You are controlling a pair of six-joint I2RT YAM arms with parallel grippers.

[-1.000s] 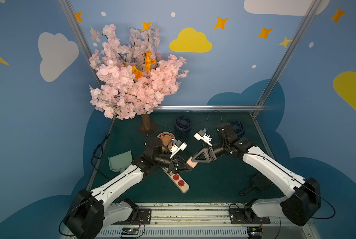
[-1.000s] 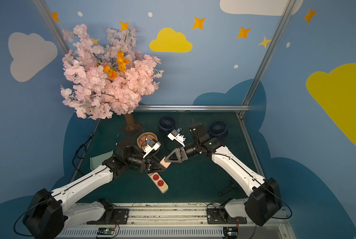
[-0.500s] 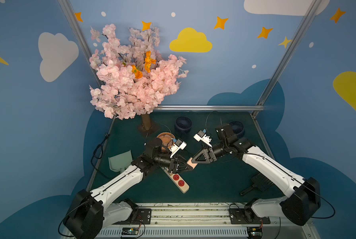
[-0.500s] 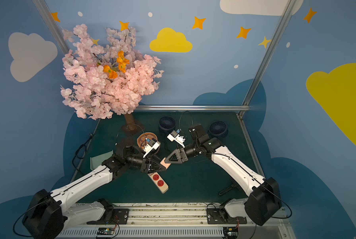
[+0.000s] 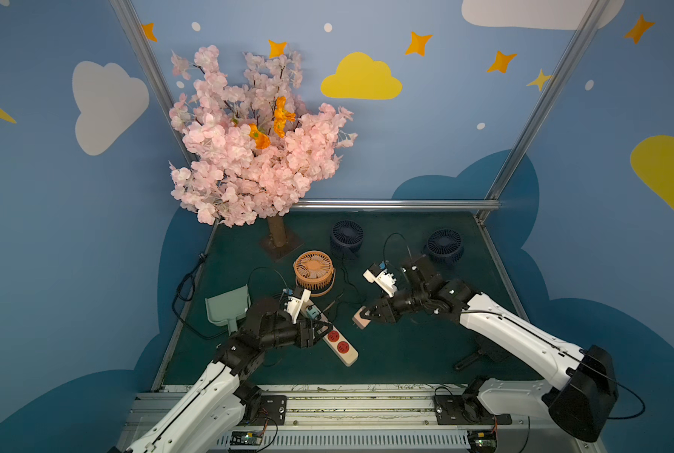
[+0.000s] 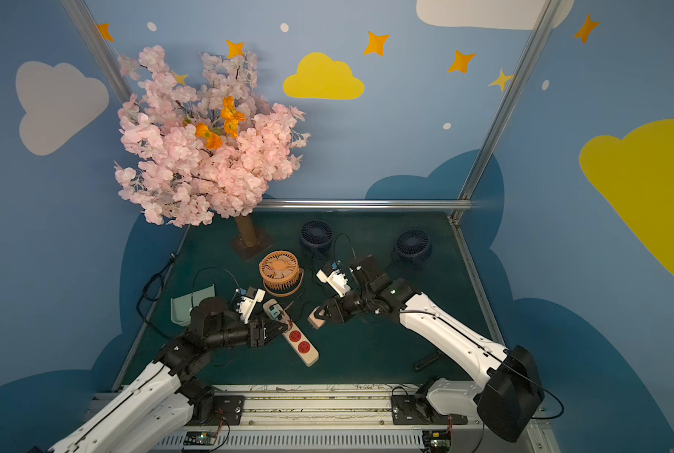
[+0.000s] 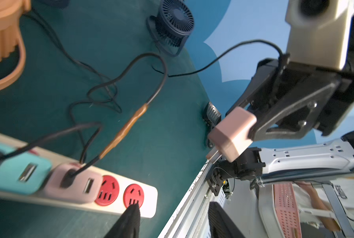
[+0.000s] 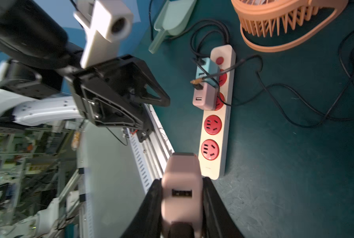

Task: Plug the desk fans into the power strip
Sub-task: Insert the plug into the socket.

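The right gripper (image 5: 368,315) is clamped on a pink adapter (image 5: 360,319), its prongs apparently lined up toward the power strip (image 5: 350,357). The strip lies on the green mat (image 5: 406,353) just beside the left gripper (image 5: 321,327), whose jaws stand apart and empty, seemingly ready to steady it. Count: four sockets, of which two are free sockets (image 8: 212,124) and two are filled by a teal adapter (image 8: 207,66) and a second pink adapter (image 8: 204,96); three fans, namely one orange fan (image 5: 314,270) and two dark blue fans (image 5: 346,235).

Right gripper (image 8: 181,182): clamped on pink USB adapter (image 8: 180,175), with the port facing the camera.
Power strip (image 8: 215,164): two red sockets free; teal adapter (image 8: 206,66) and second pink adapter (image 8: 205,99) plugged in, both with cords attached.
Orange fan (image 8: 285,24) and mint scoop (image 8: 172,18) lie beyond the strip.
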